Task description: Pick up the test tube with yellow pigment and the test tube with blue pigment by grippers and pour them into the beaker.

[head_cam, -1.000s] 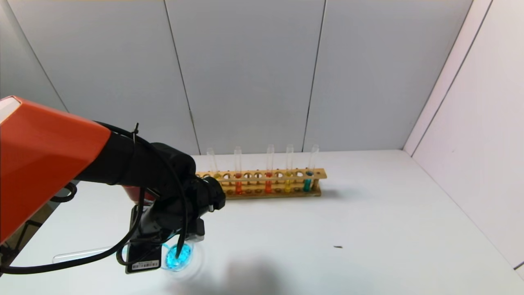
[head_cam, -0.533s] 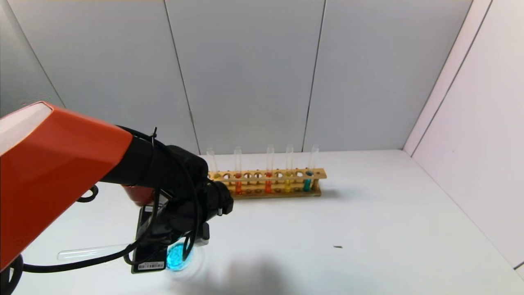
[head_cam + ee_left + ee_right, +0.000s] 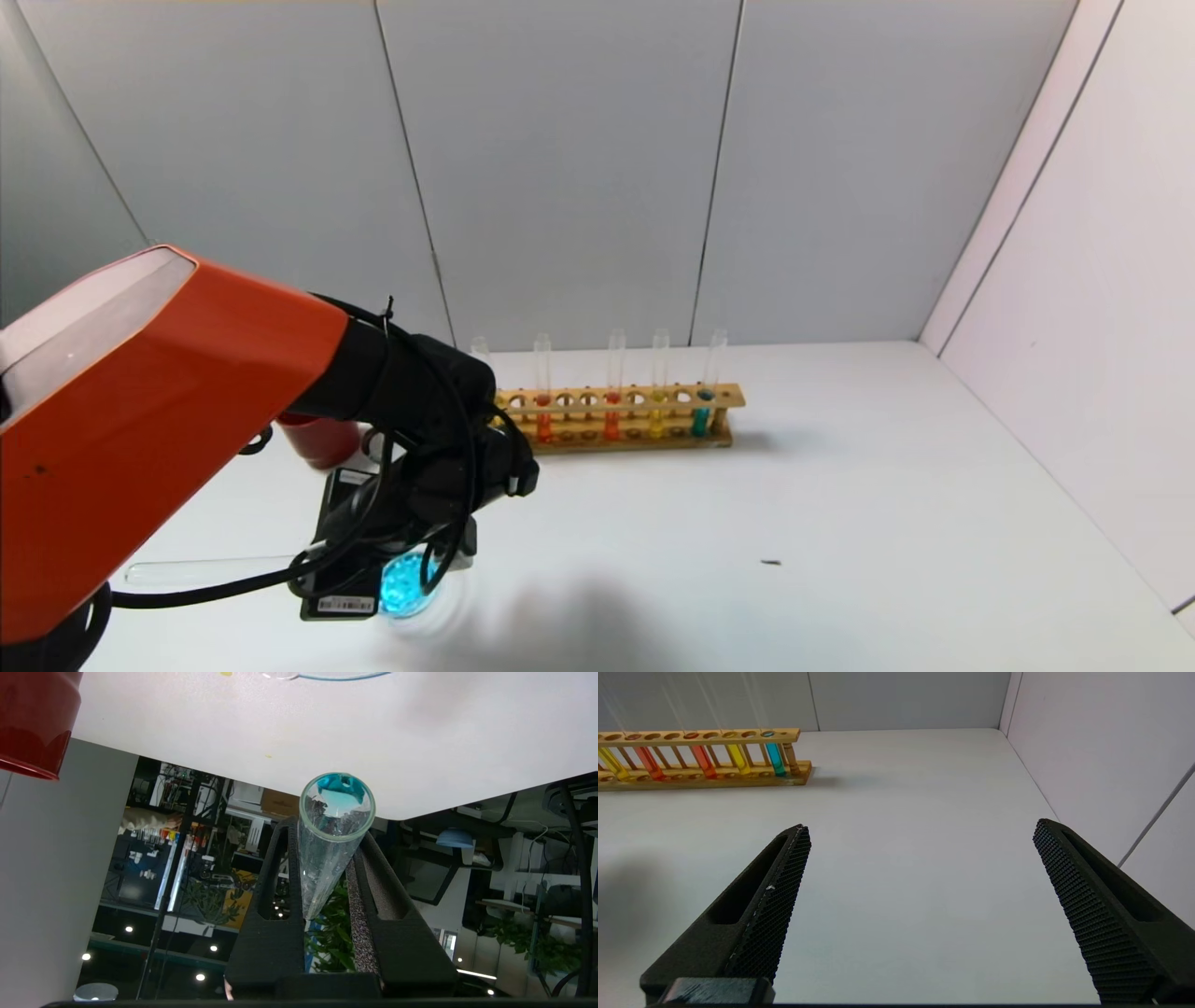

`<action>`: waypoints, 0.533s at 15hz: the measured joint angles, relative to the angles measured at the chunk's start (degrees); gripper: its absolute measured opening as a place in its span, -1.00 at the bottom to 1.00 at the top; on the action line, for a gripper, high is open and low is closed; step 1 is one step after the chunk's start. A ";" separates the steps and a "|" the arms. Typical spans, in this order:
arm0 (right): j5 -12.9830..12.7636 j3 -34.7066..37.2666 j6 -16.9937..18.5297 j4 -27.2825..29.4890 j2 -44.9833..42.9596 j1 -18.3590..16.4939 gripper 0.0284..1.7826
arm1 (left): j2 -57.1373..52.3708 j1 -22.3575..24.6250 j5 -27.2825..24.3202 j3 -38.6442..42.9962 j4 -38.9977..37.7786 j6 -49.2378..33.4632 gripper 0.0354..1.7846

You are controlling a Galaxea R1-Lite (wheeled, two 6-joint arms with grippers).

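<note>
Glass beaker (image 3: 411,586) with blue liquid sits near-left on the white counter (image 3: 794,485). Over it, the left pincer (image 3: 327,858) clamps a nearly drained test tube with blue pigment (image 3: 334,826). The right pincer (image 3: 920,905) hovers open, right of the wooden rack (image 3: 616,415).

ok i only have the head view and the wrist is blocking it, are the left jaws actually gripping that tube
Observer: Yes. In the left wrist view the left gripper has its jaws shut on the held test tube, one on each side of the glass.
Operator: anything left in it
Observer: The glass between the jaws looks clear. Blue shows only at its open mouth.
Operator: and the right arm, can't see it at all
Observer: The right gripper hangs over the white table, jaws wide open with nothing between them.
</note>
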 joint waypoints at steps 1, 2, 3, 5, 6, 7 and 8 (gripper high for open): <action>0.02 0.00 0.00 -0.02 0.00 0.00 0.96 | 0.30 -0.04 0.00 -0.11 0.05 0.00 -0.66; 0.02 0.00 0.00 -0.02 0.00 0.00 0.96 | 0.52 -0.11 0.02 -0.22 0.09 0.00 -0.66; 0.02 0.00 0.00 -0.02 0.00 0.00 0.96 | 0.71 -0.20 0.00 -0.22 0.11 -0.02 -0.66; 0.02 0.00 0.00 -0.02 0.00 -0.02 0.96 | 0.96 -0.26 0.00 -0.30 0.11 -0.09 -0.66; 0.00 0.00 0.00 -0.02 -0.01 -0.02 0.96 | 1.04 -0.33 0.02 -0.33 0.15 -0.09 -0.66; 0.00 0.00 0.00 0.00 0.00 -0.02 0.96 | 1.10 -0.44 0.00 -0.44 0.28 -0.07 -0.66; 0.00 0.00 0.00 -0.02 0.00 -0.02 0.96 | 1.18 -0.48 0.00 -0.77 0.68 -0.07 -0.66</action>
